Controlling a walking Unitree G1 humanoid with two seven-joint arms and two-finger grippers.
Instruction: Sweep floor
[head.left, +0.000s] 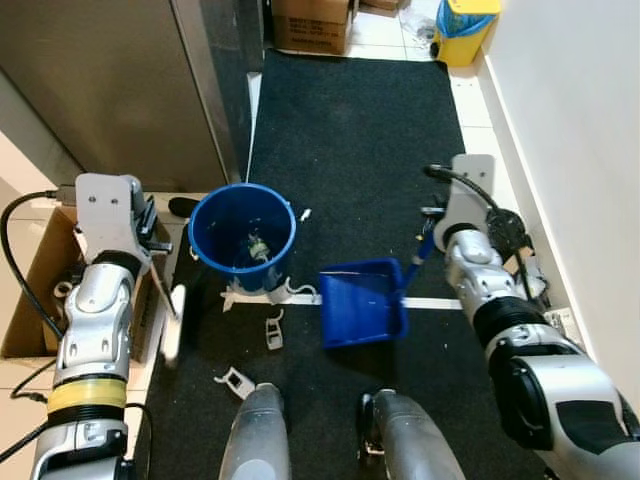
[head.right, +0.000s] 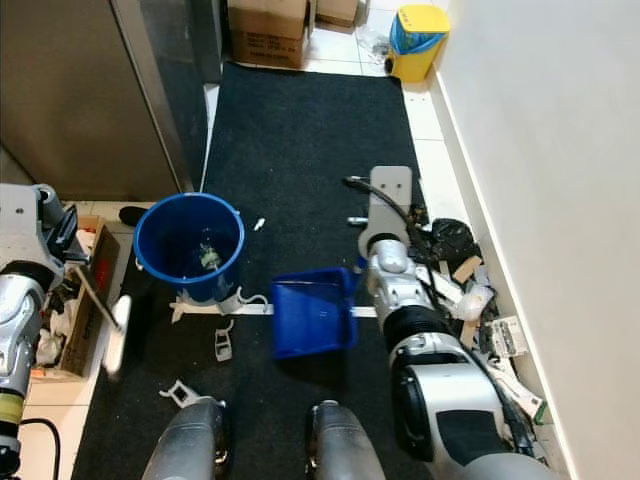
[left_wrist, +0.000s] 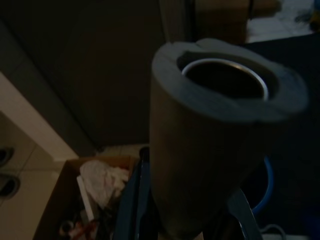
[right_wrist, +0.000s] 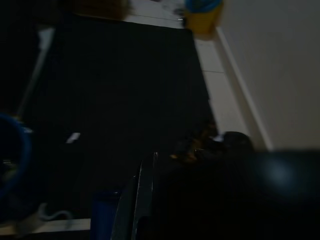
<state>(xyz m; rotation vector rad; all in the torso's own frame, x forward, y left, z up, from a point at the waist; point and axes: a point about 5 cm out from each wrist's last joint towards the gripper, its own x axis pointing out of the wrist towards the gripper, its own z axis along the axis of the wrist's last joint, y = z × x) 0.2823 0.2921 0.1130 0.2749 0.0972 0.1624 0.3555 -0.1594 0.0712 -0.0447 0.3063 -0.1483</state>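
A blue dustpan lies on the black mat in front of me, and its handle rises to my right gripper, which is shut on it. My left gripper is shut on a broom handle that slants down to a white end at the mat's left edge. In the left wrist view the handle's grey foam-wrapped tip looms close. A blue bucket with some litter inside stands between the arms. White scraps lie on the mat near the bucket.
A steel cabinet stands at the left, with an open cardboard box below it. A white wall runs along the right, with clutter at its foot. A yellow bin and a carton stand beyond the mat. My knees are at the bottom.
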